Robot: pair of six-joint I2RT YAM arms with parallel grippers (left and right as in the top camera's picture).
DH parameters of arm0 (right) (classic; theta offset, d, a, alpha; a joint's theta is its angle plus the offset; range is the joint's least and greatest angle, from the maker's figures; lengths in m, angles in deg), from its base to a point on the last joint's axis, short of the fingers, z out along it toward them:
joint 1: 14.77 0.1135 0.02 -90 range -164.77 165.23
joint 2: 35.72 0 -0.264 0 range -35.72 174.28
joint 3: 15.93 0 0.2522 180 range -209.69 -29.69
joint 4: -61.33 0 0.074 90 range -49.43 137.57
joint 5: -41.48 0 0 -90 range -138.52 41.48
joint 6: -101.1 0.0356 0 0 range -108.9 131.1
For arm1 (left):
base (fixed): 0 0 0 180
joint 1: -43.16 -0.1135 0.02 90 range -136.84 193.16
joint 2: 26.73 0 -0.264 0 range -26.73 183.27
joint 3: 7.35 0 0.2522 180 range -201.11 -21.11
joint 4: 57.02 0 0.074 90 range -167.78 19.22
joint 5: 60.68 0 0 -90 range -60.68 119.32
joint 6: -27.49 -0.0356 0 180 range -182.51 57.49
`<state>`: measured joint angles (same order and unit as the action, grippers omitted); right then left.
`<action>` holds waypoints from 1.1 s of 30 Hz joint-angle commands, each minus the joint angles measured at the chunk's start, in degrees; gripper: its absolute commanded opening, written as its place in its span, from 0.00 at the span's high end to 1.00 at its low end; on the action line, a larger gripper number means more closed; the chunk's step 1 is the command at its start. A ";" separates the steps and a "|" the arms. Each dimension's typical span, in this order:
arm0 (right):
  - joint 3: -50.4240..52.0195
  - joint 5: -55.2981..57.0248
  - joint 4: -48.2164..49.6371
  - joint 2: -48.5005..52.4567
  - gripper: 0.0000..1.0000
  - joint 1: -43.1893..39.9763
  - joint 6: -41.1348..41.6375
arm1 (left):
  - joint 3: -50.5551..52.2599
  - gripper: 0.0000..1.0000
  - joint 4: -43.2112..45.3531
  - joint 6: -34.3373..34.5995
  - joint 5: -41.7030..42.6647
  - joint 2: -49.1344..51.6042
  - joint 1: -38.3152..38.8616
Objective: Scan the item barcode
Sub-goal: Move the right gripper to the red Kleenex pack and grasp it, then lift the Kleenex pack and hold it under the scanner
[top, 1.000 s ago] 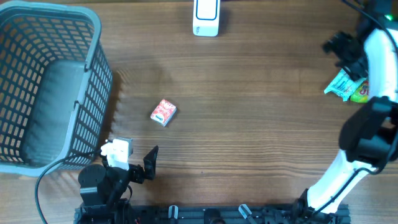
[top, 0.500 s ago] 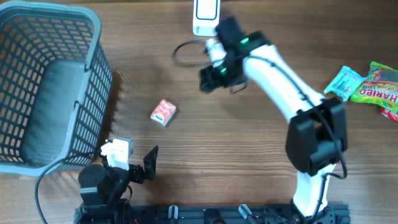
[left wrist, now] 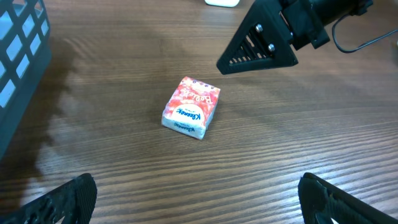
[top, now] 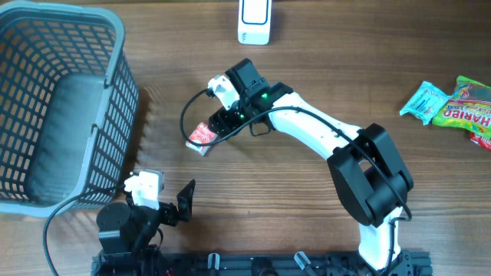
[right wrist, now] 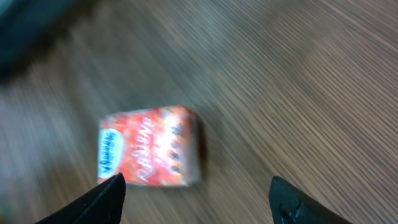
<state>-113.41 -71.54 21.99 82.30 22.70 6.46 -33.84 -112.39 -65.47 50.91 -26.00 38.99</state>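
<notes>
Reach step: right end effector point(top: 219, 125) hovers spread just above the packet point(left wrist: 191, 107), gripping nothing; left end effector point(left wrist: 199, 208) spread, idle; next, probably lower, pinch packet, carry toward scanner point(top: 254, 21).

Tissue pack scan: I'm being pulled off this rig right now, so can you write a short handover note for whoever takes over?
Left hand: open, empty, parked low at the near edge of the table, beside the basket.
Right hand: open, hovering just over the tissue pack, not gripping it.
Tissue pack: lying flat on the table, between the basket and the right arm.
White device, probably the scanner: at the far edge.
Snack packets: far right, untouched.
Done: right hand's approach to the pack.
Left: grasp, lift, present the barcode to the scanner.
</notes>
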 commanded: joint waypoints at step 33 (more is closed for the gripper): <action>-0.04 -27.02 -4.31 -7.76 0.96 -8.07 -9.46 | -0.02 0.00 0.15 -0.90 0.92 -0.46 0.20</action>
<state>-113.37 -81.01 19.91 84.66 18.72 6.43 -33.84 -112.39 -65.47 50.91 -26.00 38.99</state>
